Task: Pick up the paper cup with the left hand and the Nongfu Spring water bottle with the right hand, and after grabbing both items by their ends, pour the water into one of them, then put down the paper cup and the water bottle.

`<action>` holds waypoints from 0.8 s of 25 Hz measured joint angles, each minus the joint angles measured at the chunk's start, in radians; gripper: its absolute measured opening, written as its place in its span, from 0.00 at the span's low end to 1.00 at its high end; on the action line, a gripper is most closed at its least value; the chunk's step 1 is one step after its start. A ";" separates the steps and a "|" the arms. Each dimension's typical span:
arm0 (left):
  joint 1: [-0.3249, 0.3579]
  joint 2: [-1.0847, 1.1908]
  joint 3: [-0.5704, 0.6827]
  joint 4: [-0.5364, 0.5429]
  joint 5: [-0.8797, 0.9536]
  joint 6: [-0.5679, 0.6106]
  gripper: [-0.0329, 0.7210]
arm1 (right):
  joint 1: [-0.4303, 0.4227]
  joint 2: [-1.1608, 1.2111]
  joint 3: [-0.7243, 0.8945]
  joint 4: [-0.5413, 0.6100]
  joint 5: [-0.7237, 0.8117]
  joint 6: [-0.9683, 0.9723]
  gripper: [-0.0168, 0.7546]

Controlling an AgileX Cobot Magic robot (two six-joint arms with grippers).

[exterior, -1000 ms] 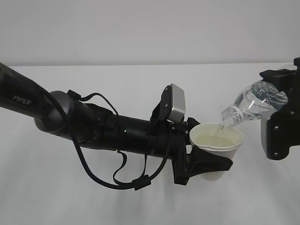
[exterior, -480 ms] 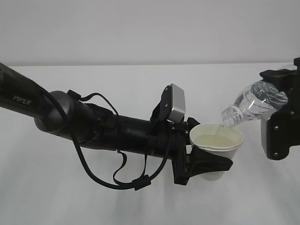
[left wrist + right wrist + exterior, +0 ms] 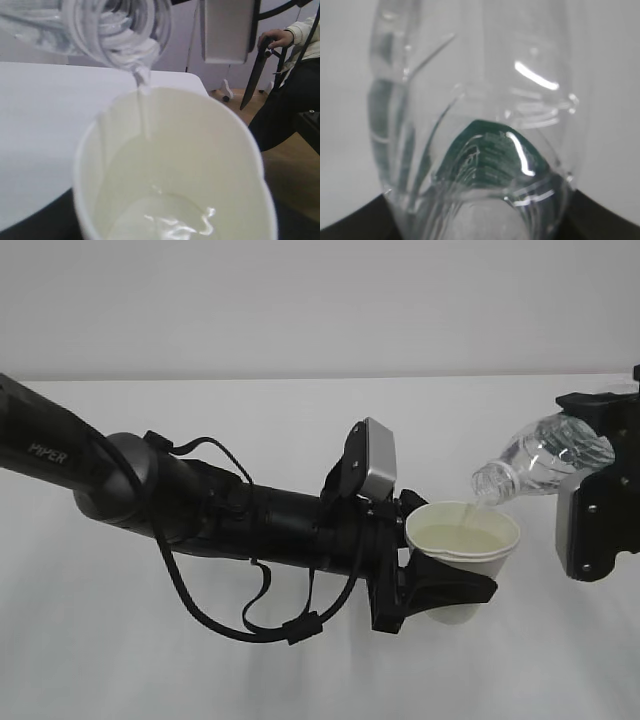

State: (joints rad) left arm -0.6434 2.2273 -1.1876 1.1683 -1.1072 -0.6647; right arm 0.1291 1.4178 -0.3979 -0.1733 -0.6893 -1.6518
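My left hand grips the paper cup above the white table; water pools in it. My right hand clamps the tilted Nongfu Spring water bottle, a thin stream falling from its neck just over the rim. A seated person is beyond the table.

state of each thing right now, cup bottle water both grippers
cup: upright, held off the table, partly filled
bottle: tilted neck-down over the cup, capless, some water left inside
water: thin stream falling from the bottle's mouth into the cup
left gripper: shut on the cup
right gripper: shut on the bottle's base end
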 joint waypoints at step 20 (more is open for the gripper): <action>0.000 0.000 -0.032 0.002 0.084 0.000 0.62 | 0.000 0.000 0.021 0.000 -0.040 0.388 0.56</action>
State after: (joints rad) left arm -0.6434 2.2273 -1.2196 1.1704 -1.0230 -0.6647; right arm 0.1291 1.4178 -0.3765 -0.1733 -0.7293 -1.2638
